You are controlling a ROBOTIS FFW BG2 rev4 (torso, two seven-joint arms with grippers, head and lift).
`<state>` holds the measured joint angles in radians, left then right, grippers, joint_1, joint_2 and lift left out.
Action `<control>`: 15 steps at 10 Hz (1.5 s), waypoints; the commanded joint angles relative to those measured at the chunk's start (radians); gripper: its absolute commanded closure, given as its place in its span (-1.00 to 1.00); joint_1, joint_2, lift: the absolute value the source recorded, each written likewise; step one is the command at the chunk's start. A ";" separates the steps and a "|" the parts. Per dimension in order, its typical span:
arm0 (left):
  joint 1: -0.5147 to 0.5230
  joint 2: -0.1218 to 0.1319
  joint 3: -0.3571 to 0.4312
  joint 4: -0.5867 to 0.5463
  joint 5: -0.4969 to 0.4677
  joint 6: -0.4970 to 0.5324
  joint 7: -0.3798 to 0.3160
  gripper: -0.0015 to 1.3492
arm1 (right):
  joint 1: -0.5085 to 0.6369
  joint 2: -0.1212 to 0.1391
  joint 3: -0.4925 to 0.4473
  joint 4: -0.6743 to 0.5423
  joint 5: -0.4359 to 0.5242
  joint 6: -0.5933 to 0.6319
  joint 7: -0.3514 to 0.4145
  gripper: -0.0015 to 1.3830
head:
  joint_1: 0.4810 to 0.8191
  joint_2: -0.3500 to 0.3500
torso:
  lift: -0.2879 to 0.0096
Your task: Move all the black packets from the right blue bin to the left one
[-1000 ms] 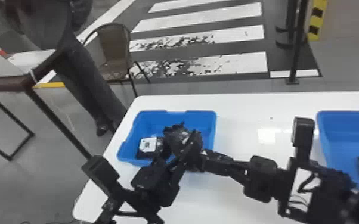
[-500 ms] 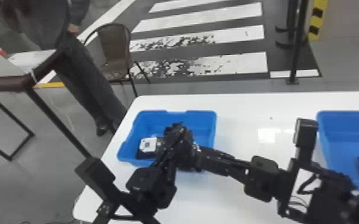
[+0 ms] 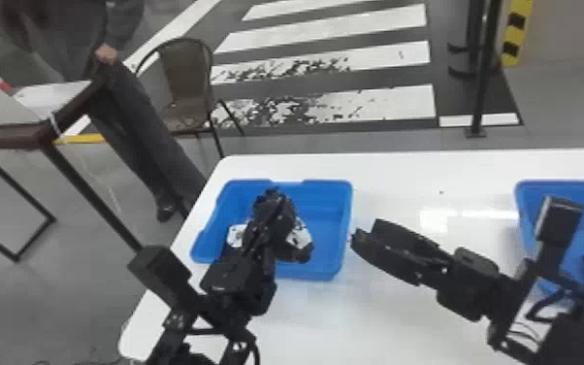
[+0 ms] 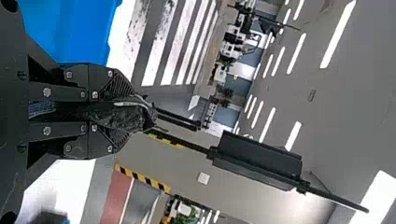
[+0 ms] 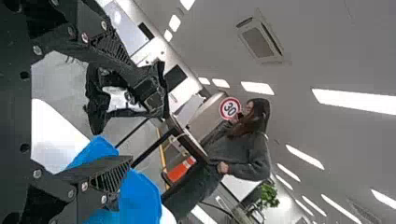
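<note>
Packet (image 3: 234,235) half-hidden behind left gripper (image 3: 274,206)

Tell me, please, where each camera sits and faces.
Head view: on the robot's head, forward and down at the white table, left bin and right bin; both arms show.
Left wrist view: on that wrist, facing past the table to the crosswalk; the left claw, shut on a packet, shows.
Right wrist view: on that wrist, facing left to a traffic cone; the open right claw shows.
Head and left wrist views share the crosswalk.
</note>
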<state>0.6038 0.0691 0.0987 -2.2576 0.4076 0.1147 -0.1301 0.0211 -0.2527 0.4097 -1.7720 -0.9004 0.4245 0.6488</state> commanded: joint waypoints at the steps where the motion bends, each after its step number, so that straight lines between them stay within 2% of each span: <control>1: -0.113 0.001 0.015 0.151 -0.103 -0.026 0.003 0.80 | 0.013 0.003 -0.023 -0.009 0.001 0.000 -0.001 -0.83 | 0.27 1.00 | -0.01; 4: -0.263 0.012 0.033 0.315 -0.258 -0.115 0.038 0.80 | 0.018 0.003 -0.029 -0.018 -0.001 0.005 -0.005 -0.84 | 0.27 1.00 | -0.01; 6: -0.358 0.015 0.027 0.465 -0.340 -0.176 0.055 0.80 | 0.021 0.003 -0.029 -0.018 -0.007 0.005 -0.005 -0.84 | 0.27 1.00 | -0.01; 7: -0.405 0.015 0.015 0.556 -0.348 -0.220 0.061 0.68 | 0.021 0.003 -0.029 -0.021 -0.005 0.010 -0.005 -0.84 | 0.27 1.00 | -0.01; 9: -0.417 0.018 -0.003 0.587 -0.348 -0.284 0.075 -0.44 | 0.021 0.003 -0.033 -0.021 -0.003 0.012 -0.006 -0.85 | 0.27 1.00 | -0.01; 10: -0.412 0.024 -0.031 0.587 -0.324 -0.348 0.073 -0.91 | 0.023 0.003 -0.041 -0.021 0.001 0.015 -0.005 -0.85 | 0.27 1.00 | -0.01; 11: -0.403 0.029 -0.061 0.585 -0.280 -0.417 0.069 -0.97 | 0.028 0.004 -0.065 -0.033 0.025 0.029 -0.009 -0.85 | 0.27 1.00 | -0.01; 13: -0.349 0.029 -0.083 0.568 -0.168 -0.544 0.037 -0.90 | 0.060 0.007 -0.164 -0.107 0.103 0.101 -0.052 -0.85 | 0.27 1.00 | -0.01; 15: -0.211 0.024 -0.059 0.428 -0.116 -0.534 0.030 -0.90 | 0.060 0.019 -0.302 -0.124 0.210 0.194 -0.083 -0.85 | 0.27 0.90 | -0.01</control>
<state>0.3465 0.0964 0.0307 -1.7848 0.2757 -0.4243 -0.0998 0.0832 -0.2364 0.1478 -1.8931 -0.7221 0.5965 0.5674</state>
